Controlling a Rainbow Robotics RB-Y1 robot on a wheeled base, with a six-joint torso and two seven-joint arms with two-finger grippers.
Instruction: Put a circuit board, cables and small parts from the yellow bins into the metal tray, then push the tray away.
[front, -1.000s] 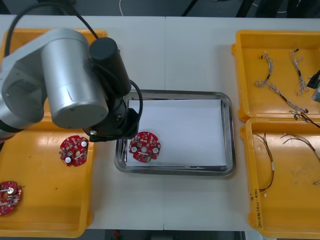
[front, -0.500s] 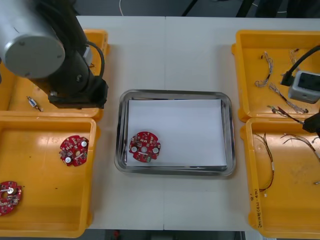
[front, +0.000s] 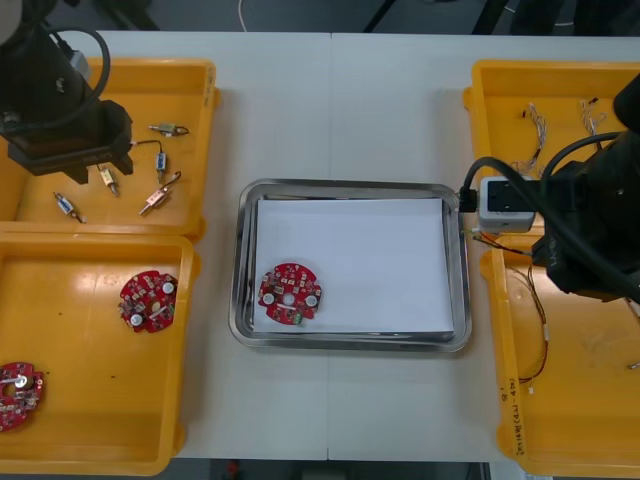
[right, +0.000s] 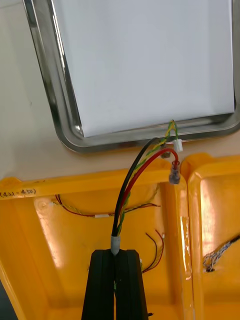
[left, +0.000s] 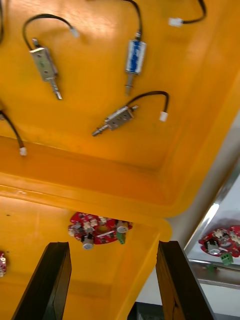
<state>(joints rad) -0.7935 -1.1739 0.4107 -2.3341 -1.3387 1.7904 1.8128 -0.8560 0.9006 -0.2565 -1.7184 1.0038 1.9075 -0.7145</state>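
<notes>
Fingers spread, the left gripper (left: 112, 247) hangs over the far-left bin (front: 140, 90) of small metal parts (front: 160, 194). The near-left bin (front: 90, 420) holds two circuit boards (front: 148, 300). A third board (front: 290, 294) lies in the near-left corner of the metal tray (front: 350, 341). The right gripper (right: 115, 252) pinches a black, red and yellow cable (right: 127, 187) above the near-right bin (right: 60, 240), whose rim bears bracketed handwriting (right: 17, 192).

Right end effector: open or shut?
Shut: the right end effector pinches the cable between its fingers, over a right bin. Left end effector open over small metal parts.
</notes>
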